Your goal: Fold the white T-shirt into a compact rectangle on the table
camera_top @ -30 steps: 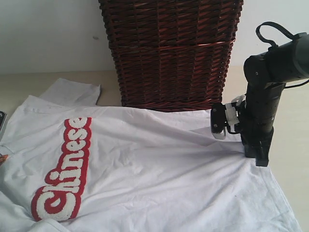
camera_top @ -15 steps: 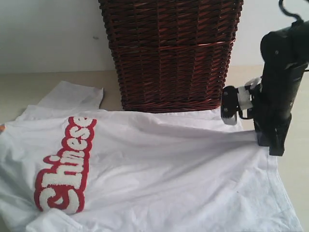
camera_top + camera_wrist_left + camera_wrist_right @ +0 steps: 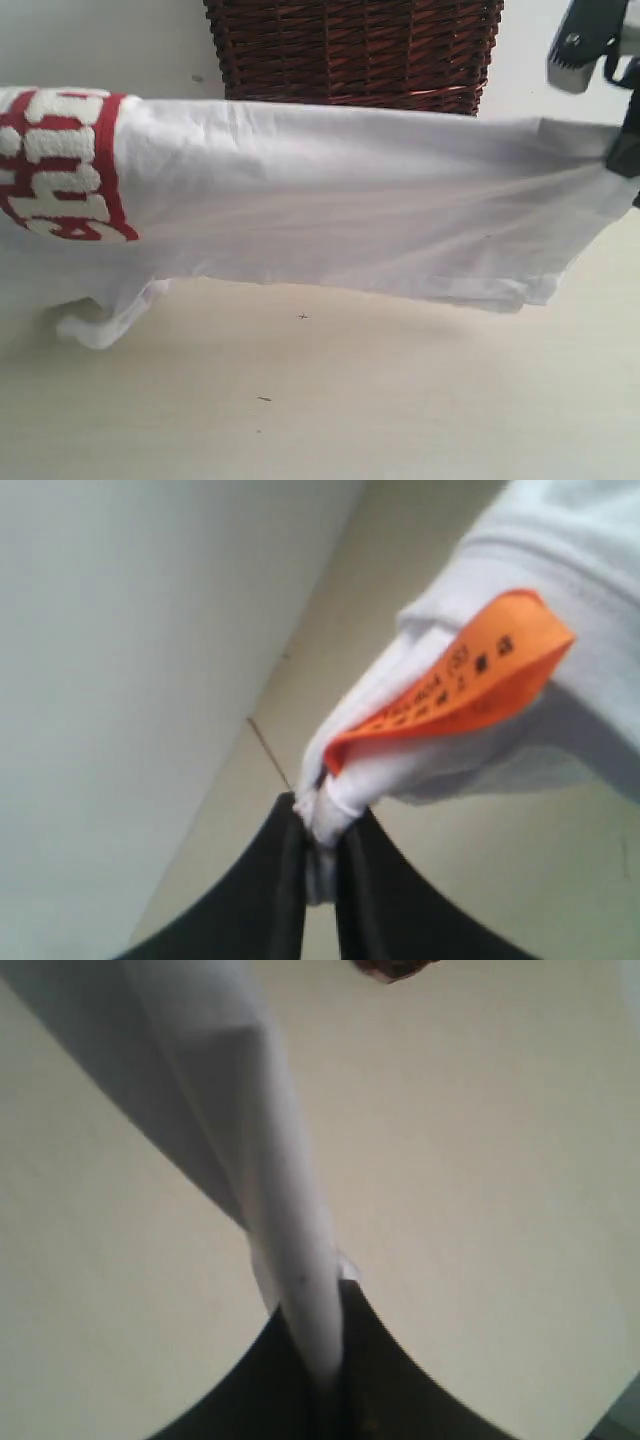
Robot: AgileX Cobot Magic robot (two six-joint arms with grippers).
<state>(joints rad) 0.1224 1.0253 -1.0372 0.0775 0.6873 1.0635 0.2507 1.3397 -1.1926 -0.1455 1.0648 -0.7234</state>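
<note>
The white T-shirt (image 3: 340, 190) hangs stretched in the air above the table (image 3: 320, 400), with its red-outlined lettering (image 3: 60, 165) at the far left. A sleeve (image 3: 100, 320) droops down to the tabletop at the lower left. My right gripper (image 3: 628, 150) is at the right edge, shut on the shirt's corner. In the right wrist view, the right gripper (image 3: 315, 1305) pinches a taut fold of white cloth (image 3: 270, 1160). My left gripper (image 3: 325, 815) is shut on bunched shirt fabric (image 3: 560, 540) beside an orange tag (image 3: 450, 695). The exterior view does not show the left gripper.
A dark brown wicker basket (image 3: 355, 50) stands at the back, right behind the raised shirt; its corner (image 3: 395, 968) shows in the right wrist view. A pale wall (image 3: 100, 50) rises behind the table.
The shirt lay spread flat on the table; now both ends are lifted and it hangs taut in front of the basket. My right gripper rose up and to the right with its corner.
</note>
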